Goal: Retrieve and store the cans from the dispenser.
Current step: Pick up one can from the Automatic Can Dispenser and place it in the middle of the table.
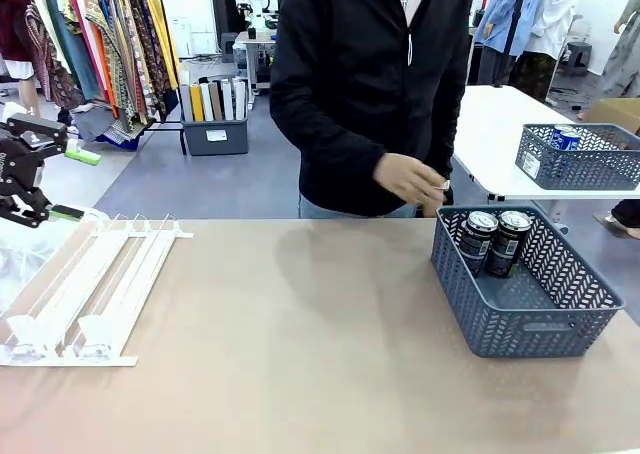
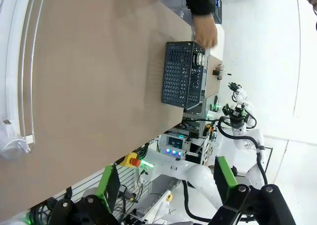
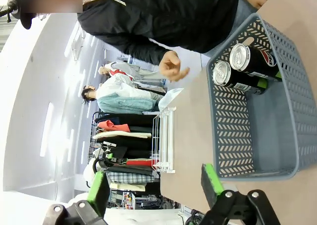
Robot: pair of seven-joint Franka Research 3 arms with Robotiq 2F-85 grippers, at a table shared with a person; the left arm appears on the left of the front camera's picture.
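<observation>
Two black cans (image 1: pixel 478 240) (image 1: pixel 510 238) stand upright at the far end of a grey-blue mesh basket (image 1: pixel 530 324) on the right of the table. The white dispenser (image 1: pixel 90 284) lies at the left, its rail lanes bare. My left gripper (image 1: pixel 70 184) hangs open above the dispenser's far end. The left wrist view shows my left gripper (image 2: pixel 166 185) open and holding nothing, the basket (image 2: pixel 176 76) far ahead. My right gripper (image 3: pixel 156 188) is open and holding nothing, short of the basket (image 3: pixel 230 136) with its cans (image 3: pixel 247 56).
A person in a black jacket stands at the table's far side, one hand (image 1: pixel 410 179) held near the basket's far corner. Behind, a white table carries a second mesh basket (image 1: pixel 580 169) with a blue can (image 1: pixel 565 137).
</observation>
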